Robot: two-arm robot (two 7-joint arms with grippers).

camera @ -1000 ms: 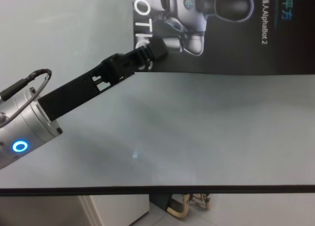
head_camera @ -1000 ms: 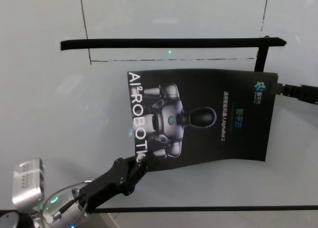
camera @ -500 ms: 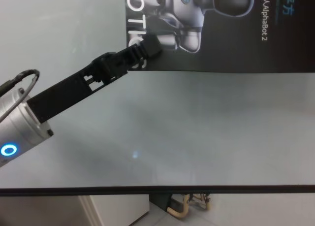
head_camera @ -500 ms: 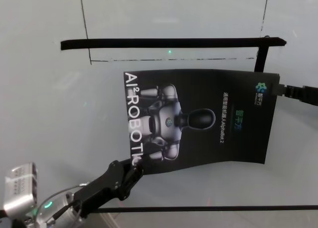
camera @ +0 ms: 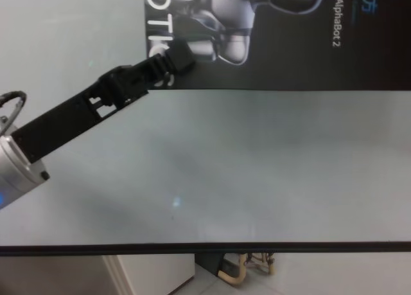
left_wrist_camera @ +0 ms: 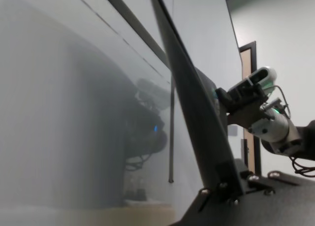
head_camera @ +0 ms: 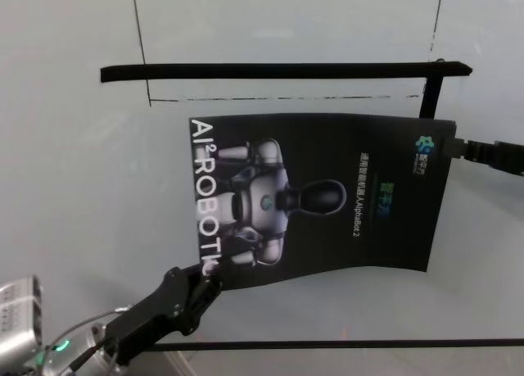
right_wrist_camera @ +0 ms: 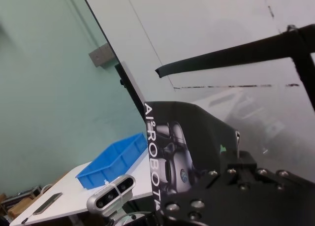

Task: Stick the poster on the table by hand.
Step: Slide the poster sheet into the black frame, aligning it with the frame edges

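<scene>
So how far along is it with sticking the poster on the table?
Done: the poster is gripped at two corners, the left hand at its near left corner and the right hand at the far right one. In hand: the sheet is stretched over the table, its near edge bowed, and the left wrist view shows it lifted. Left: laying it flat, pressing it down and letting go.

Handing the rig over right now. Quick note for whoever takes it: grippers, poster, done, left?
Left gripper: shut on the poster's near-left corner, by the ROBOTIC lettering.
Right gripper: at the poster's far-right corner, apparently holding it; fingers not clear enough to call.
Poster: face up over the table, held between both arms, near edge bowed, so not flat.
Done: poster picked up and spread.
Left: lower it, press it flat onto the table, release both corners.
</scene>
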